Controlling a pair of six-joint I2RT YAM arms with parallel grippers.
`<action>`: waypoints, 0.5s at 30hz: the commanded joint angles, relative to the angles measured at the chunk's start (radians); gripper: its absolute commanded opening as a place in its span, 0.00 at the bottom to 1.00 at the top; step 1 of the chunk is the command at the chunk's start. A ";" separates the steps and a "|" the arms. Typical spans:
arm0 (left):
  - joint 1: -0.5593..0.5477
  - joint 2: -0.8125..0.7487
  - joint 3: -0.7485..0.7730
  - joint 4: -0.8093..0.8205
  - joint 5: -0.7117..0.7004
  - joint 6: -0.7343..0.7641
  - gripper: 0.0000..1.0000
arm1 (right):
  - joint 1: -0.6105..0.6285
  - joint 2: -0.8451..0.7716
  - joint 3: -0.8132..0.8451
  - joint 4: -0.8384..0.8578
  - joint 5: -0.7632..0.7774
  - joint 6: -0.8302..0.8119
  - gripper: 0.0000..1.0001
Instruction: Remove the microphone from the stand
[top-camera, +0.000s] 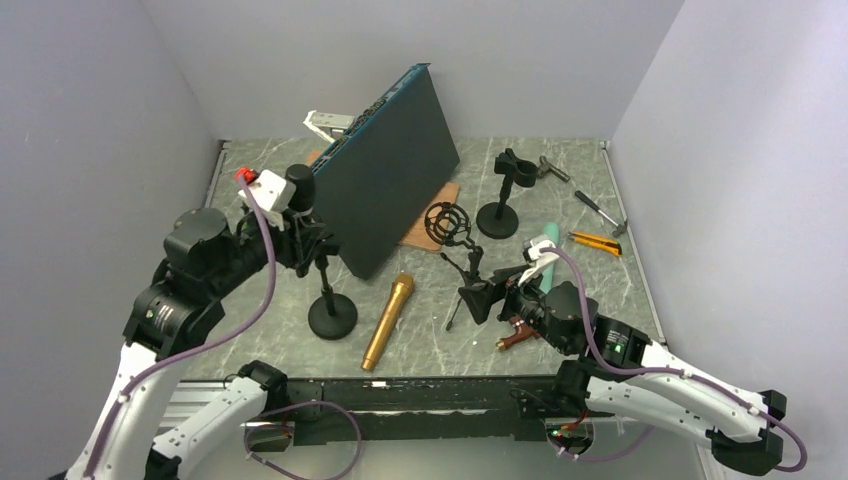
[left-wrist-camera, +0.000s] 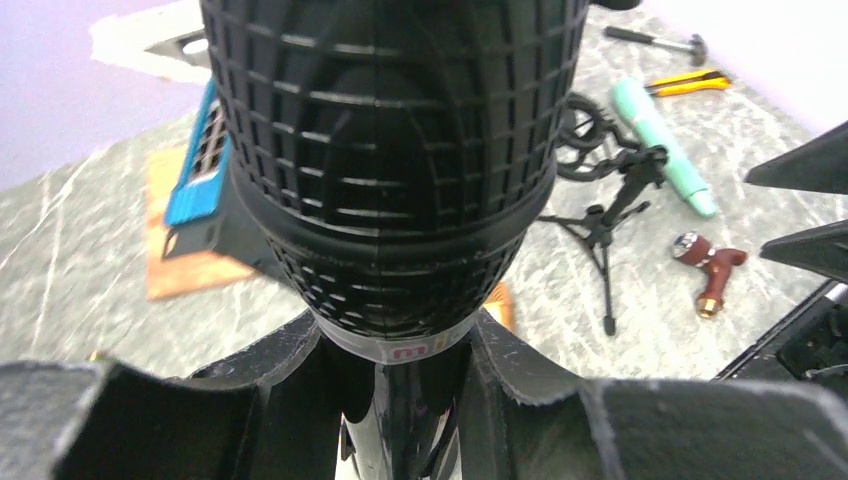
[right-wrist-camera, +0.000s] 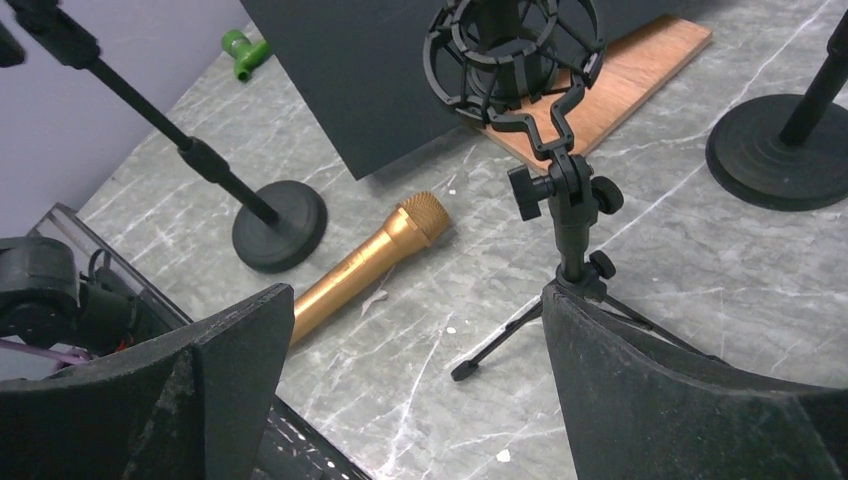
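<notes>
The black microphone (left-wrist-camera: 385, 170) is seen upright at the top of the stand (top-camera: 330, 300), at the left side of the table (top-camera: 600, 270). The left gripper (left-wrist-camera: 400, 400) is closed on its handle just under the grille head, and the fingers (left-wrist-camera: 255, 385) are pressed on both sides. The right gripper (right-wrist-camera: 410, 400) is held wide open and grips nothing, well above the table. Between its fingers a leg of the tripod mount (right-wrist-camera: 565, 200) is seen. A gold microphone (top-camera: 388, 320) is laid flat between the two stands.
</notes>
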 joint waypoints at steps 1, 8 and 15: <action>-0.086 0.053 -0.037 0.158 0.048 -0.088 0.00 | 0.004 -0.002 0.071 0.001 -0.007 -0.009 0.95; -0.181 0.132 -0.059 0.262 0.112 -0.125 0.00 | 0.003 0.029 0.146 -0.020 -0.002 -0.038 0.95; -0.204 0.154 -0.070 0.273 0.153 -0.129 0.00 | 0.004 0.063 0.205 -0.014 -0.023 -0.055 0.97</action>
